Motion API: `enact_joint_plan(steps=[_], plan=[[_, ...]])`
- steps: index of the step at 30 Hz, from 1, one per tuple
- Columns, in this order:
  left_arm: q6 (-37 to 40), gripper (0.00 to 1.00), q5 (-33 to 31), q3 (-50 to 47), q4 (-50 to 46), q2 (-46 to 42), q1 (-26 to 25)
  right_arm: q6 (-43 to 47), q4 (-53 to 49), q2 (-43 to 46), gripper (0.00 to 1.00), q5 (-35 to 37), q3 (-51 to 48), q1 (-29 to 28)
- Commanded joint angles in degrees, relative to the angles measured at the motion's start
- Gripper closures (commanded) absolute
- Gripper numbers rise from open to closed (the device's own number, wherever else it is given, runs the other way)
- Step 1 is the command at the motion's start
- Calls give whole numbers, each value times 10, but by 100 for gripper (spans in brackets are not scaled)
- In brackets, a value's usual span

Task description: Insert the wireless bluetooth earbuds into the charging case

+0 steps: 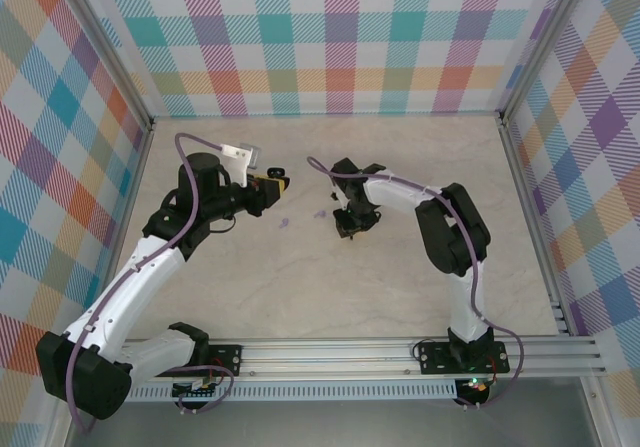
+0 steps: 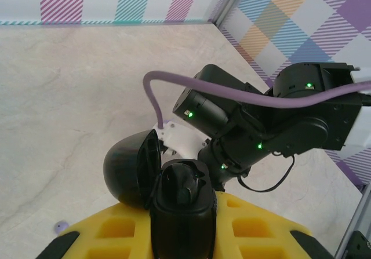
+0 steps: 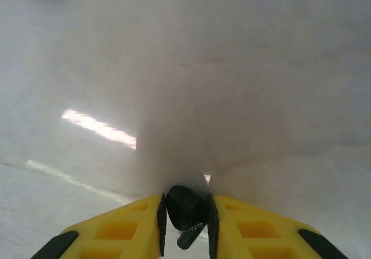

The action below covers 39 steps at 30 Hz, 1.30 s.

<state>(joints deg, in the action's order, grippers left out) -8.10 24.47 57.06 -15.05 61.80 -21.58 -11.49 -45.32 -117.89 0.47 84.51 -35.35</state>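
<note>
Wireless bluetooth earbuds (image 3: 184,208): you have a black one pinched between your right fingers (image 3: 124,230), low over the tabletop (image 1: 400,277) near its middle. A lilac earbud (image 1: 320,212) and a second lilac earbud (image 1: 283,224) lie loose on the tabletop between the two arms. Charging case (image 2: 181,204), black: your left fingers (image 2: 110,233) are clamped on its body, with the lid (image 2: 128,169) hinged wide open to one side. You cannot tell whether anything sits inside.
</note>
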Motion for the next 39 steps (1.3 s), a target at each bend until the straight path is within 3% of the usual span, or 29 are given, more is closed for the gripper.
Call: enact_joint_plan(steps=[1,11,24,39], plan=[[4,90,22,20,8,4,3,-55,-26,32,72,29,-22,11],[-6,90,34,18,20,10,1,-76,-28,44,61,16,-27,16],[-6,91,34,20,20,13,1,-101,-40,1,66,22,9,13],[-9,91,35,18,25,18,1,-99,-74,-37,68,84,21,-5]])
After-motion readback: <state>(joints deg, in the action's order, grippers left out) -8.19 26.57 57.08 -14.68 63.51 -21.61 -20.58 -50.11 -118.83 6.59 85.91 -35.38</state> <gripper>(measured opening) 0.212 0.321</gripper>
